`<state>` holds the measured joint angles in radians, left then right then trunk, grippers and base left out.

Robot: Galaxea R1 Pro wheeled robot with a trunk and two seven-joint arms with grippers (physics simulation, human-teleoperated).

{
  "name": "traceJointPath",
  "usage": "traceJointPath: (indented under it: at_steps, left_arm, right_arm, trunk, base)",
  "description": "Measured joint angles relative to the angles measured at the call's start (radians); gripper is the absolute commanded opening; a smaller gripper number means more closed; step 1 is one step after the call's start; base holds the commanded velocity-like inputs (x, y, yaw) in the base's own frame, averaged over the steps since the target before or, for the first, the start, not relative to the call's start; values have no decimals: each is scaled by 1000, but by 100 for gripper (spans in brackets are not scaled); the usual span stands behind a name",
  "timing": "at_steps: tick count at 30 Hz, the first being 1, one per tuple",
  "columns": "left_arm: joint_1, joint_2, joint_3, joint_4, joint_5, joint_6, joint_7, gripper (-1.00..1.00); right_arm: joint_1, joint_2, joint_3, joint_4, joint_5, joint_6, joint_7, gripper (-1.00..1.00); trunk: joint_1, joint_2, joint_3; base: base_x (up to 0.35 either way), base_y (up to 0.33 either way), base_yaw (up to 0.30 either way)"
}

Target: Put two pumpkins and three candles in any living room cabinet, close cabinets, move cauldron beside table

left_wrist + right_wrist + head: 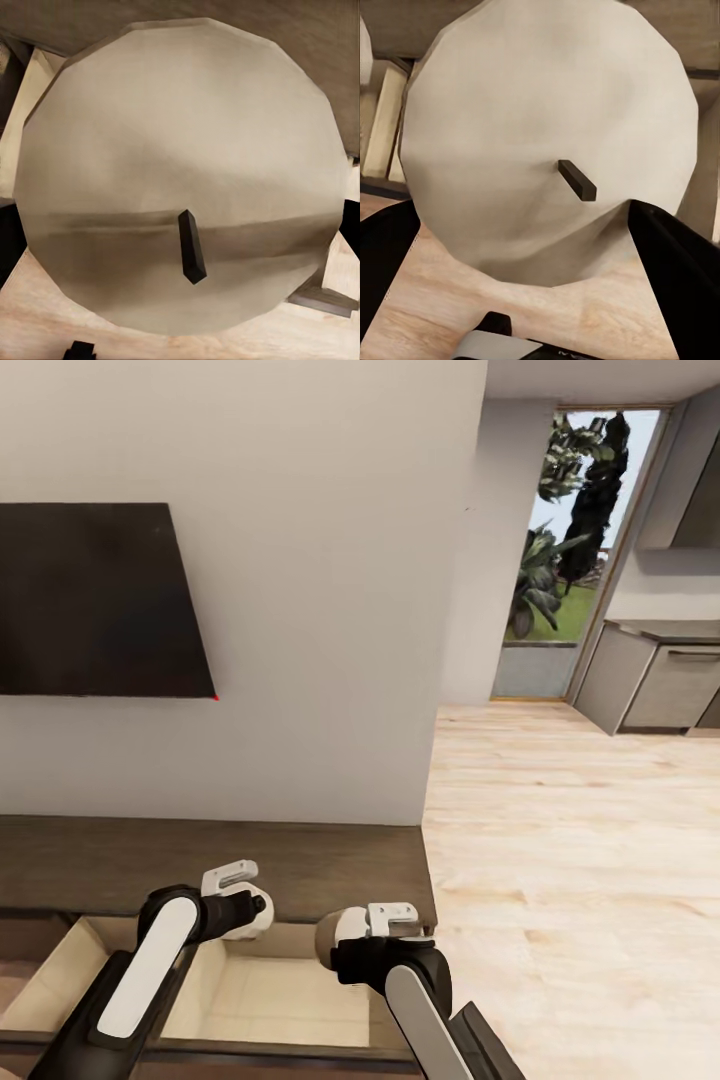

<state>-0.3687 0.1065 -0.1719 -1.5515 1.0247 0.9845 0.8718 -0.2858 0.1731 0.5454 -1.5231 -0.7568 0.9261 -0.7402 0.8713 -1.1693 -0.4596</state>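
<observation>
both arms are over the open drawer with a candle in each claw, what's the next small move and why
Probably lower the right claw into the open drawer of the cabinet and release its candle. Both candles, the left in the left claw, hang over the pale drawer interior, so setting one down seems the natural step.

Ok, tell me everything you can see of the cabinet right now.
The cabinet is a long, low unit of dark-brown wood with a flat top. It stands against the white wall, below a dark screen, and its right end meets pale plank floor. Two front drawers are pulled open, lined in pale beige. The left arm and right arm reach over them.
</observation>
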Motion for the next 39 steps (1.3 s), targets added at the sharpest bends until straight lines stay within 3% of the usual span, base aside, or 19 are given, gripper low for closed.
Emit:
traceJointPath:
  at_steps: [13,39]
  left_arm:
    - [0,0,4,0,3,-1,0,-100]
    - [0,0,1,0,-1,-1,0,-100]
  right_arm:
    - [0,-1,0,-3,0,1,0,-100]
    - [0,-1,-1,-1,2,1,0,-100]
  trunk:
    - [0,0,1]
    - [0,0,1]
  base:
    - [54,127,-59]
    - [40,31,-26]
